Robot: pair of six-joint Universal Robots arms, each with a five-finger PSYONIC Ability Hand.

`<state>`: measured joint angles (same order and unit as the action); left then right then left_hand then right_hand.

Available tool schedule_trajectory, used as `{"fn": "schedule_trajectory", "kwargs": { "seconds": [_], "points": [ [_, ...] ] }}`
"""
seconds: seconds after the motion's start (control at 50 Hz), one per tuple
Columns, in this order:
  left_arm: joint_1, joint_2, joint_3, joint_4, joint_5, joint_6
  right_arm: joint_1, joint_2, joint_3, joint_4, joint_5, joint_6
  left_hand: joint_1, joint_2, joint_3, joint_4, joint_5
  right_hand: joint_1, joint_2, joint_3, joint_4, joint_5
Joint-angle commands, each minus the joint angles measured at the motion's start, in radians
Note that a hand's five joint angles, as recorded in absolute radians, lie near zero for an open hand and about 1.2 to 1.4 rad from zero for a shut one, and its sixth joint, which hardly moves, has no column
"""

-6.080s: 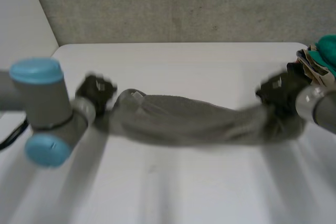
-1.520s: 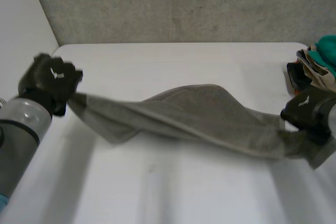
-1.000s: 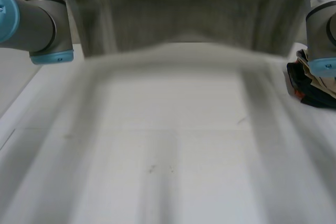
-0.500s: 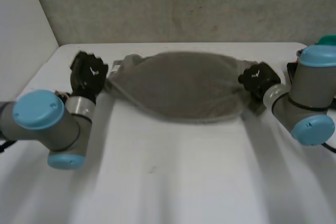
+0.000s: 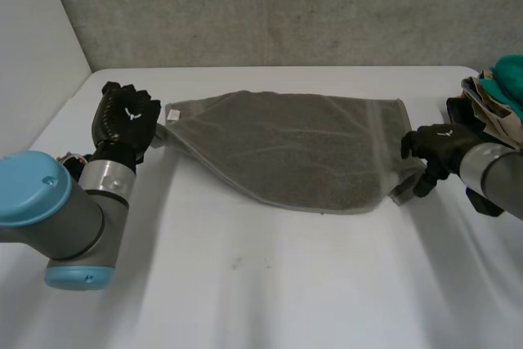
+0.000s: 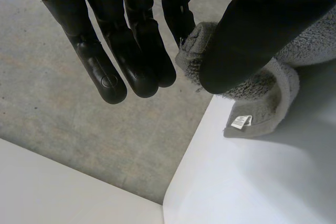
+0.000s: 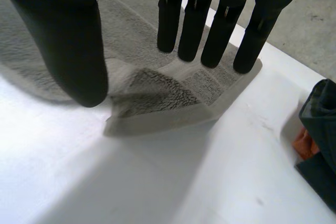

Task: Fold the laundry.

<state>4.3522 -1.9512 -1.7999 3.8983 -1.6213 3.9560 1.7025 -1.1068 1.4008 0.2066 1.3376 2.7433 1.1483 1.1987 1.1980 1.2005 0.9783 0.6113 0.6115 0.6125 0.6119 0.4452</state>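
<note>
Towel point(image 5: 294, 149): grey terry, one piece. Lies spread on the white table point(image 5: 270, 292), in its far half, between the two hands. Long axis runs across the table from the left hand to the right hand; far edge fairly straight, near edge sagging in a curve towards the camera. Small white label point(image 5: 172, 114) at the left far corner. Right near corner turned over on itself.

Left hand point(image 5: 124, 120): at the towel's left near corner. In the left wrist view the corner is pinched between the thumb and straight fingers point(image 6: 137, 51), with the label below.

Right hand point(image 5: 441, 146): at the towel's right edge. Fingers point(image 7: 194, 22) straight and spread, thumb apart, holding nothing; the turned-over corner lies on the table beneath them.

Pile of clothes point(image 5: 497, 94): teal, tan and dark pieces, at the table's right edge, just beyond the right hand.
</note>
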Motion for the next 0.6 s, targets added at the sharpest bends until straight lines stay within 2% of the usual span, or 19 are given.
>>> {"fn": "schedule_trajectory", "kwargs": {
  "seconds": [0.02, 0.12, 0.2, 0.26, 0.3, 0.6],
  "points": [
    [0.015, 0.026, 0.001, -0.007, 0.000, -0.003, -0.030, -0.134, 0.188, -0.007, -0.066, -0.098, 0.248, 0.198, 0.198, 0.196, 0.243, 0.292, 0.292, 0.291, 0.292, 0.284],
    [0.024, 0.031, 0.001, -0.007, 0.000, -0.004, -0.029, -0.137, 0.228, -0.019, -0.097, -0.165, 0.248, 0.198, 0.198, 0.196, 0.243, 0.299, 0.299, 0.297, 0.298, 0.290],
    [0.024, 0.028, 0.004, -0.007, 0.000, -0.004, -0.024, -0.056, 0.192, -0.068, -0.097, -0.175, 0.248, 0.198, 0.198, 0.196, 0.243, 0.214, 0.214, 0.213, 0.213, 0.205],
    [0.021, 0.025, 0.004, -0.005, 0.000, -0.006, -0.026, 0.015, 0.146, -0.125, -0.087, -0.175, 0.248, 0.198, 0.198, 0.196, 0.243, 0.108, 0.108, 0.107, 0.108, 0.100],
    [0.021, 0.023, 0.004, -0.005, 0.000, -0.009, -0.023, 0.044, 0.113, -0.154, -0.083, -0.171, 0.248, 0.198, 0.198, 0.196, 0.243, -0.047, -0.047, -0.048, -0.047, -0.055],
    [0.044, 0.021, 0.020, -0.005, 0.001, -0.031, 0.003, 0.219, -0.068, -0.190, -0.086, -0.169, 0.248, 0.198, 0.198, 0.196, 0.243, -0.060, -0.060, -0.061, -0.060, -0.068]
  ]
}}
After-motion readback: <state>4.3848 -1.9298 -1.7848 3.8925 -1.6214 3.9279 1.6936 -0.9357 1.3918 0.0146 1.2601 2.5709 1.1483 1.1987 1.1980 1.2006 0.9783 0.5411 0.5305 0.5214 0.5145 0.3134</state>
